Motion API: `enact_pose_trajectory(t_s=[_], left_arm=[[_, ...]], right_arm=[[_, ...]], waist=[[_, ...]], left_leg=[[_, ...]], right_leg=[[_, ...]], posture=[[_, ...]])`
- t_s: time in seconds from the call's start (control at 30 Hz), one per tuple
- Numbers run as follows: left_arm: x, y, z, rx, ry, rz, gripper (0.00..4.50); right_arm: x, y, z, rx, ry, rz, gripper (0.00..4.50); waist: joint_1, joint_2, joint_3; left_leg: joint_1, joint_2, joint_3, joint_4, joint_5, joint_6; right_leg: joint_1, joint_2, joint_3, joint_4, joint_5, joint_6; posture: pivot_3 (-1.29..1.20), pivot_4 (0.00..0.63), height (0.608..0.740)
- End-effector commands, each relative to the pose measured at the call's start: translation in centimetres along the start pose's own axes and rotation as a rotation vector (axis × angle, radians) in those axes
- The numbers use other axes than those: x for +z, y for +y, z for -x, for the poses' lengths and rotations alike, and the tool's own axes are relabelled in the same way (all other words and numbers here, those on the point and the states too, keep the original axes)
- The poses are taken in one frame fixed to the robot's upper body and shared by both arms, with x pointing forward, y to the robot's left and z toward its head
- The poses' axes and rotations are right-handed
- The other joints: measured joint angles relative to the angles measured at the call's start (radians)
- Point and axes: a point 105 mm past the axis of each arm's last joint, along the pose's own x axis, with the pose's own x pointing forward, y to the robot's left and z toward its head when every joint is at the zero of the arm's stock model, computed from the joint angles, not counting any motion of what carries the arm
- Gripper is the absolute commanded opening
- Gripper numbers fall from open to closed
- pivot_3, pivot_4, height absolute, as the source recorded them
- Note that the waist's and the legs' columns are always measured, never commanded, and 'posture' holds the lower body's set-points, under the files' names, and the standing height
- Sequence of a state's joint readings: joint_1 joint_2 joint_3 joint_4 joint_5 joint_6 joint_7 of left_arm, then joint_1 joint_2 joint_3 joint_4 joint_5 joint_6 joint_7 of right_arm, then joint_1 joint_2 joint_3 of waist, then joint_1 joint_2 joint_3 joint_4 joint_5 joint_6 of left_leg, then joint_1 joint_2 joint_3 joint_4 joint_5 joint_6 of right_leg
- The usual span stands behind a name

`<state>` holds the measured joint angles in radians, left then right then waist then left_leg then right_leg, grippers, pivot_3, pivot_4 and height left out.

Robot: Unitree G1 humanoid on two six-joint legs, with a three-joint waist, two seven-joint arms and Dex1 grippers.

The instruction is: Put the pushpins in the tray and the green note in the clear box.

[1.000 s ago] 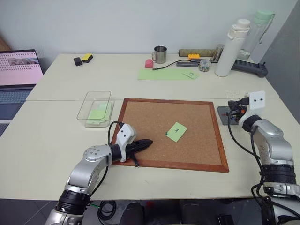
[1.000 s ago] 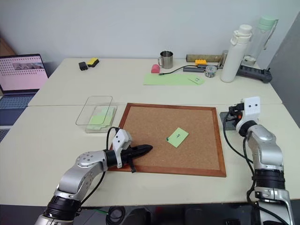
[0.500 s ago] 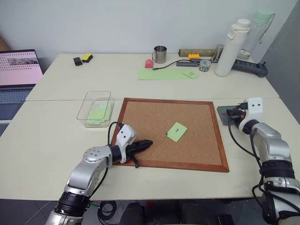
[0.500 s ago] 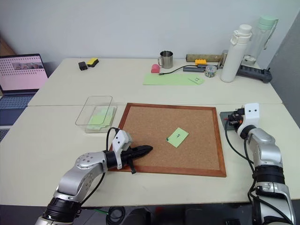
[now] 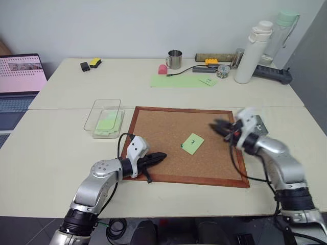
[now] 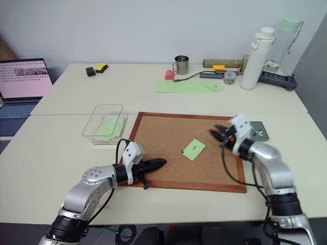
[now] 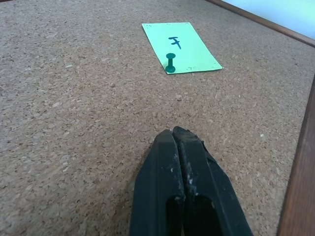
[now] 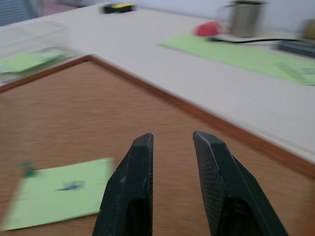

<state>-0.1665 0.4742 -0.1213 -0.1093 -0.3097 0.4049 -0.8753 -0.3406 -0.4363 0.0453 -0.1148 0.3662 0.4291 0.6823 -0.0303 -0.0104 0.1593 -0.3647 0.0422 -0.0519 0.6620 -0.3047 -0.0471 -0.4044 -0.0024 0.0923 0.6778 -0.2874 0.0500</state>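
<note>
i read the task as partly done, with the main steps left. the green note (image 5: 192, 143) lies flat on the cork board (image 5: 153, 127), just right of centre in the left eye view, and a dark green pushpin (image 7: 170, 63) stands in the note's edge, fixing it to the cork. the note is therefore not yet in the clear box (image 5: 103, 118), which sits on the desk (image 5: 51, 148) just off the board's upper left corner; the box already holds some pale green paper, which i cannot identify further. the tray (image 6: 259, 131) shows in the right eye view at centre right, just past the board's right edge behind the right arm; a small speck lies in it, which may be a pin, but it is too small for me to confirm. i judge that the green pin must come out and go to the tray, then the note goes to the box. the left gripper (image 5: 159, 155) rests low at the board's lower left edge, fingers pressed together and empty, pointing toward the note. the right gripper (image 5: 220, 127) hangs over the board's right part, near the note but apart from it, fingers parted by a moderate gap and holding nothing.
</note>
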Motion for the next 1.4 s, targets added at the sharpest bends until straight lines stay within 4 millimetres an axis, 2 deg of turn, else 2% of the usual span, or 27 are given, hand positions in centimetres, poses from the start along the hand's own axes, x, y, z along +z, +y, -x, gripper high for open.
enact_pose_trajectory(t_s=[0.03,0.13,0.27,0.37,0.63,0.9,1.0,1.1,1.13,1.3,1.4], left_arm=[[-1.5,-0.7,-0.3,-0.026,0.049,0.04,0.0],[-1.5,-0.8,-0.3,-0.028,0.05,0.041,0.0],[-1.5,-0.8,-0.1,-0.021,0.052,0.038,0.0],[-1.6,-0.8,0.0,-0.016,0.054,0.037,0.0],[-1.6,-0.8,0.1,-0.01,0.052,0.038,0.0],[-1.7,-0.9,0.1,-0.007,0.051,0.04,0.0],[-1.7,-0.9,0.2,-0.006,0.05,0.04,0.0],[-1.7,-0.9,0.2,-0.007,0.051,0.04,0.0],[-1.7,-0.9,0.2,-0.008,0.051,0.039,0.0],[-1.7,-1.0,0.1,-0.013,0.051,0.039,0.0],[-1.8,-1.0,0.1,-0.016,0.053,0.038,0.0]], right_arm=[[0.4,3.7,-1.5,0.11,-0.02,-0.022,1.29],[-1.2,5.3,-2.5,0.139,0.047,-0.018,1.29],[-2.4,6.1,-3.0,0.166,0.096,0.012,1.29],[-3.3,6.0,-3.4,0.158,0.125,0.023,1.29],[-4.0,5.7,-4.5,0.142,0.14,0.036,1.29],[-4.0,6.2,-5.1,0.174,0.136,0.033,1.29],[-4.1,6.3,-4.9,0.187,0.135,0.018,0.84],[-3.9,6.3,-4.8,0.188,0.126,0.01,0.14],[-3.7,6.3,-4.8,0.186,0.117,0.008,0.01],[-2.4,6.0,-4.8,0.173,0.056,0.009,0.01],[-0.2,6.1,-4.5,0.181,-0.026,0.035,0.01]], waist=[[0.0,0.0,0.0],[0.0,0.0,0.0],[0.0,0.0,0.0],[-0.001,0.0,0.0],[-0.002,0.0,0.0],[-0.002,0.0,0.0],[-0.002,0.0,0.0],[-0.002,0.0,0.0],[-0.003,0.0,0.0],[-0.003,0.0,0.0],[-0.003,0.0,0.0]], left_leg=[[0.0,0.0,0.0,0.0,0.0,0.0],[0.0,0.0,-0.001,0.0,0.0,0.0],[0.0,0.0,-0.001,0.0,0.0,0.0],[0.0,0.0,-0.001,0.0,0.0,0.0],[0.0,0.0,-0.001,0.0,0.0,0.0],[0.0,0.0,-0.001,0.0,0.0,0.0],[0.0,0.0,-0.001,0.0,0.0,0.0],[0.0,0.0,-0.001,0.0,0.0,0.0],[0.0,0.0,-0.001,0.0,0.0,0.0],[0.0,0.0,-0.001,0.0,0.0,0.0],[0.0,0.0,-0.001,0.0,0.0,0.0]], right_leg=[[0.0,0.0,0.0,0.0,0.0,0.0],[0.0,0.0,-0.001,0.0,0.0,0.0],[0.0,0.0,-0.001,0.0,0.0,0.0],[0.0,0.0,-0.001,0.0,0.0,0.0],[0.0,0.0,-0.001,0.0,0.0,0.0],[0.0,0.0,-0.001,0.0,0.0,0.0],[0.0,0.0,-0.001,0.0,0.0,0.0],[0.0,0.0,-0.001,0.0,0.0,0.0],[0.0,0.0,-0.001,0.0,0.0,0.0],[0.0,0.0,-0.001,0.0,0.0,0.0],[0.0,0.0,-0.001,0.0,0.0,0.0]], posture=[[0.0,0.15,0.74],[0.0,0.15,0.74],[0.0,0.15,0.74],[0.0,0.15,0.74],[0.0,0.15,0.74],[0.0,0.15,0.74],[0.0,0.15,0.74],[0.0,0.15,0.74],[0.0,0.15,0.74],[0.0,0.15,0.74],[0.0,0.15,0.74]])
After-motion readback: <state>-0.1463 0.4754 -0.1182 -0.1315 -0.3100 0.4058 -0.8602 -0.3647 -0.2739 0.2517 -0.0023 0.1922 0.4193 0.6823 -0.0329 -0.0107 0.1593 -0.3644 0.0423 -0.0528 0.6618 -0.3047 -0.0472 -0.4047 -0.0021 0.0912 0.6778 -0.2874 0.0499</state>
